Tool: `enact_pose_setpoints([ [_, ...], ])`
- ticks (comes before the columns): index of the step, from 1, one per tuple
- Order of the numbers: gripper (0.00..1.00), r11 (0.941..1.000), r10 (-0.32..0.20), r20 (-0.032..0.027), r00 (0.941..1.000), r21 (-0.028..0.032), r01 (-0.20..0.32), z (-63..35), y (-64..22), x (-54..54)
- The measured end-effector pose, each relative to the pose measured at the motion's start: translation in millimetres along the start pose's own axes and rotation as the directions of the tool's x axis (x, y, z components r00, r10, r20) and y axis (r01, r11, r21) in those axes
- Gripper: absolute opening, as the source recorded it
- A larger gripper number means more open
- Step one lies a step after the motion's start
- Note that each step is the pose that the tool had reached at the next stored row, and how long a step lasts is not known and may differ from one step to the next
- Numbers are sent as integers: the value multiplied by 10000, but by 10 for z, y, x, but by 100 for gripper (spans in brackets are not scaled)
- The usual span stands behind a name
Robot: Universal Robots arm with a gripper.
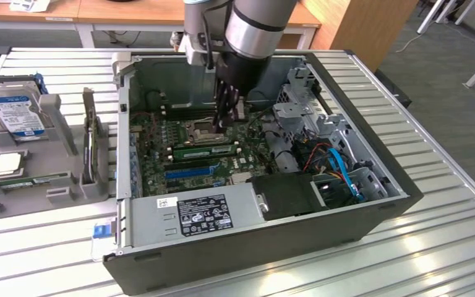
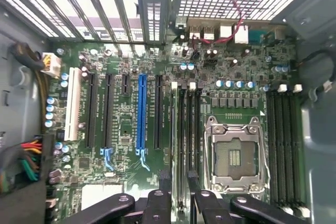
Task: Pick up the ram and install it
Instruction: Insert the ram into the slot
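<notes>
A green ram stick (image 1: 206, 150) stands on edge in a memory slot of the motherboard (image 1: 246, 166), just beside the empty processor socket (image 1: 200, 130). In the wrist view this ram (image 2: 181, 145) appears as a thin pale edge running along the slot. My gripper (image 1: 227, 124) reaches down into the open computer case (image 1: 287, 241). Its black fingers (image 2: 160, 203) stand on either side of one end of the stick, with gaps showing, so the gripper (image 2: 181, 203) is open and grips nothing. A second, similar ram stick (image 1: 23, 181) lies in the grey tray (image 1: 64, 195) at the exterior view's left.
A blue slot (image 2: 140, 114) and black expansion slots lie beside the ram slots. More memory slots (image 2: 286, 145) sit past the socket. The power supply (image 1: 196, 213), drive cage (image 1: 299, 111) and cables (image 1: 336, 164) crowd the case. The tray also holds a hard drive (image 1: 15, 114) and a processor chip (image 1: 7, 164).
</notes>
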State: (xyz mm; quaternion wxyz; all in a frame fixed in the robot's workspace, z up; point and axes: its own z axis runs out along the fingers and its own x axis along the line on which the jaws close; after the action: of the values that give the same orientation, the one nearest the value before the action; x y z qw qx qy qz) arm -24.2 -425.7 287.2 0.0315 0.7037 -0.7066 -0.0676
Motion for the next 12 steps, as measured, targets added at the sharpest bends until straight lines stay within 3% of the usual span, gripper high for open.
enact_pose_setpoints([
  [7,25,10000,7,-49,10000,0,-7,-197,28,-10],
  [12,25,10000,10,-71,10000,1,-10,-239,34,-12],
])
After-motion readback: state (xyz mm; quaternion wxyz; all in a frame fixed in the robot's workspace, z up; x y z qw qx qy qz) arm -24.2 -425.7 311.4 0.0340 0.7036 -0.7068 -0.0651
